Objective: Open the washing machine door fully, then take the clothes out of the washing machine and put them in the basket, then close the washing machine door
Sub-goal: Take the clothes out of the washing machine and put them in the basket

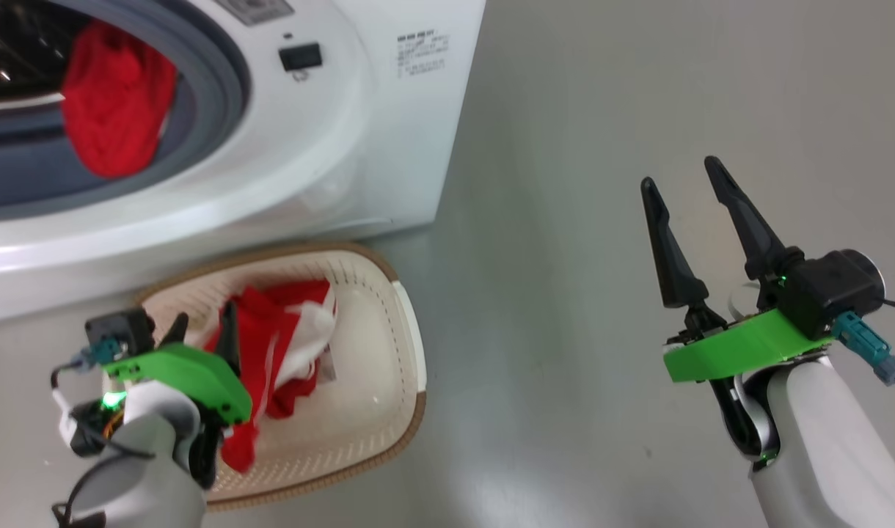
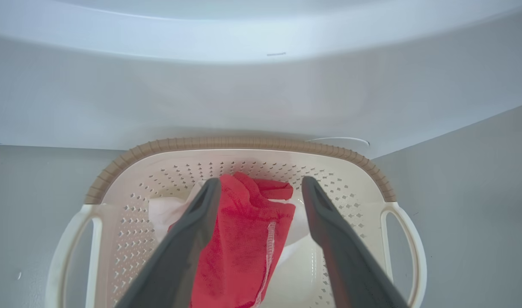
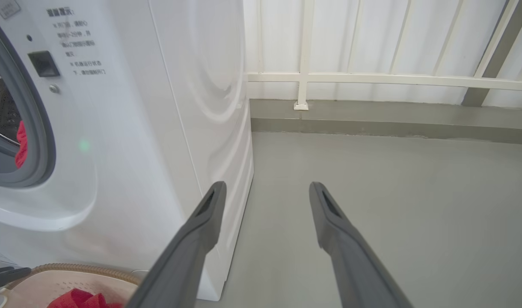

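The left hand [image 1: 202, 330] is hovering low over the basket [image 1: 378, 381], its fingers [image 2: 188, 239] standing wide apart and gripping nothing. A red-and-white garment [image 1: 286, 345] is lying loose in the basket between them, with one end trailing toward the near rim. The basket is sitting on the grey floor [image 1: 565, 293], just in front of the washer [image 1: 389, 147]. A second garment [image 1: 114, 110], all red, is bunching up in the washer's mouth and leaning on the grey ring [image 1: 224, 88]. The right hand [image 1: 681, 176] is hanging well apart to the right over bare floor, with its fingers spread and nothing between them.
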Controlling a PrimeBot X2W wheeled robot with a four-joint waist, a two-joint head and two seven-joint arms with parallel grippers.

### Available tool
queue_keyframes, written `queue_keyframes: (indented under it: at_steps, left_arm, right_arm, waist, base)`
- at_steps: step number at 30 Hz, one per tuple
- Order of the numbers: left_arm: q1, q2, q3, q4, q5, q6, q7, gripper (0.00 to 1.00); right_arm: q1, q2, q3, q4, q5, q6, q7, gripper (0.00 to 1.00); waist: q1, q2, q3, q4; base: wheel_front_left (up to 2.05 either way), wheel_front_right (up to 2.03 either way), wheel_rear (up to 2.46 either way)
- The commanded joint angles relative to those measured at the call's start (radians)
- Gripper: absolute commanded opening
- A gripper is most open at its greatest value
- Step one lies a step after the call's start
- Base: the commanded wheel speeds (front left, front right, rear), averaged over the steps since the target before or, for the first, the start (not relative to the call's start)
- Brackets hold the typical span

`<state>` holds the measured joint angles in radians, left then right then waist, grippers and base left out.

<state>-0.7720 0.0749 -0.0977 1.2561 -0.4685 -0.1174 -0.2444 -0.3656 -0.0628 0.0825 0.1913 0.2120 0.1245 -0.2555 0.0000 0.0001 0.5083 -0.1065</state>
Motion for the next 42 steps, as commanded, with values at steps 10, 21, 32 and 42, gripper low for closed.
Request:
queue_keyframes:
  at_steps: [10,21,32,42]
  left_arm:
    - [0.201,0.058,0.059,-0.27,0.012,-0.011,-0.017,1.0]
    - [0.416,0.049,0.155,-0.596,0.087,0.002,-0.017,1.0]
    - [0.589,0.034,0.219,-0.852,0.157,0.012,-0.017,1.0]
    - [0.707,0.019,0.249,-1.012,0.189,0.011,-0.017,1.0]
  right_arm:
    - [0.089,-0.015,0.002,-0.012,-0.012,0.006,-0.006,1.0]
    - [0.163,-0.019,-0.015,-0.015,-0.024,0.006,-0.006,1.0]
    - [0.231,-0.019,-0.029,-0.026,-0.031,0.006,-0.006,1.0]
    - [0.282,-0.018,-0.052,-0.054,-0.038,0.006,-0.006,1.0]
  waist:
    - [0.0,-0.0001,-0.201,0.031]
    - [0.0,-0.0001,-0.346,0.036]
    - [0.0,-0.0001,-0.457,0.028]
    - [0.0,-0.0001,-0.512,0.016]
  base:
    - [0.0,0.0,0.0]
    - [0.0,0.0,0.0]
    - [0.0,0.0,0.0]
    - [0.0,0.0,0.0]
